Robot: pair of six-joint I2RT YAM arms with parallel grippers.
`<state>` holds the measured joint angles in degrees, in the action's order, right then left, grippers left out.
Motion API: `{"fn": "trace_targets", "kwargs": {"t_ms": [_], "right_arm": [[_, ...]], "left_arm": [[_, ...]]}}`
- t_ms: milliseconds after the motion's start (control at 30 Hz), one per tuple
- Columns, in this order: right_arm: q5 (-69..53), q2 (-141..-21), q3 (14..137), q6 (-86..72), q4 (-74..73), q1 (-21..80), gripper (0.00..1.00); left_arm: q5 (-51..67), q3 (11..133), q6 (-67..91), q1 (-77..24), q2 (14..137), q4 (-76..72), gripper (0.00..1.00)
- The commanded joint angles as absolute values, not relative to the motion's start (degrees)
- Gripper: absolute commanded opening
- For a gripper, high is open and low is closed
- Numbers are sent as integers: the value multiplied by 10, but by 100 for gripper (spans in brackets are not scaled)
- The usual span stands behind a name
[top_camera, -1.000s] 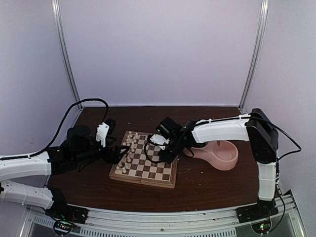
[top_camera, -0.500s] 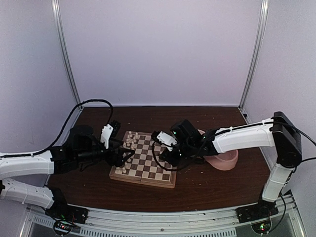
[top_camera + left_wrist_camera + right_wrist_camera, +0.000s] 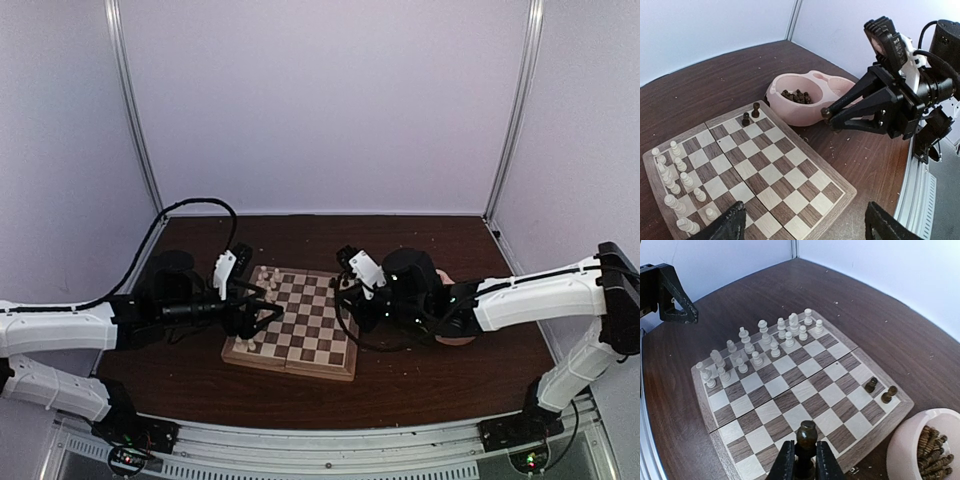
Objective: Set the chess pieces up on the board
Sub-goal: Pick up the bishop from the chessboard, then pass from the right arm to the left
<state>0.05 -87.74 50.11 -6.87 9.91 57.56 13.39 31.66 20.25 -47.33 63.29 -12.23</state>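
Note:
The board lies mid-table, also in the top view and the left wrist view. Cream chess pieces stand in two rows along its left side. Two dark pieces stand at its far right corner. My right gripper is shut on a dark brown piece, held upright above the board's right edge. My left gripper hangs open over the board's left part, holding nothing.
A pink double bowl with several dark pieces stands right of the board; its rim shows in the right wrist view. Crumbs dot the brown table. White walls and metal posts close in the back.
The right arm has drawn back to the right and swung its wrist toward the board's right edge, jaws tightening on the dark piece. The left gripper has slid right over the board's left side.

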Motion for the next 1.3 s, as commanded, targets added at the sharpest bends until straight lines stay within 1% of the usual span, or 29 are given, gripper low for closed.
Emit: {"fn": "trace_targets", "kwargs": {"t_ms": [0,67,133,267,333,567,700,900,1033,1267], "right_arm": [[88,-849,453,-55,172,594,1],[109,-861,430,-33,226,595,1],[110,-884,407,-38,297,595,0],[72,-943,374,-52,458,599,0],[91,-966,365,-47,505,606,0],[91,-1001,375,-33,491,609,0],[50,-1018,383,-32,477,609,0],[-33,-1075,408,-43,482,608,0],[-53,-1091,421,-46,477,608,0],[-52,-1090,430,-55,466,607,5]], "left_arm": [[153,311,223,-471,637,-196,83],[144,331,235,-471,657,-193,83],[132,352,252,-471,685,-184,80],[126,321,291,-471,733,-283,76],[129,309,288,-472,748,-314,76],[151,347,278,-472,795,-249,75],[155,355,281,-473,800,-241,75],[153,363,290,-474,813,-231,75],[155,370,293,-485,815,-228,74],[126,388,253,-511,803,-181,75]]}}
